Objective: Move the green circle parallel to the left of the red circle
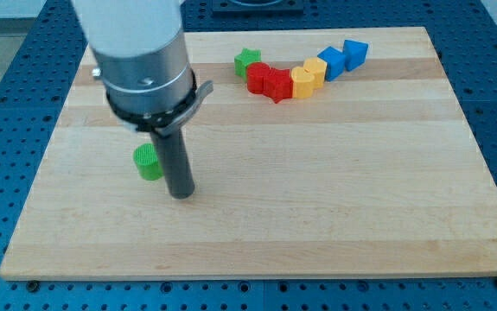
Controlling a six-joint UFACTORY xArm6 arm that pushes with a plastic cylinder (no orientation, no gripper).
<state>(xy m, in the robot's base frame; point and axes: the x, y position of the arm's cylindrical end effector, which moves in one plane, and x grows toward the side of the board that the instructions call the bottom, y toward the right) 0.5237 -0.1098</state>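
Observation:
The green circle (148, 161) lies on the wooden board (317, 190) at the view's left. My tip (180, 193) rests on the board just right of it and slightly lower, close to it or touching its right side. The red circle (258, 76) sits near the view's top centre, first red piece in a curved row of blocks, far up and right of my tip.
The row runs from a green star (247, 61) through the red circle, a red star (277, 85), a yellow heart-like block (302, 80), a yellow block (316, 69), and two blue blocks (334, 61) (355, 53). The arm's grey body (140, 60) hangs over the board's upper left.

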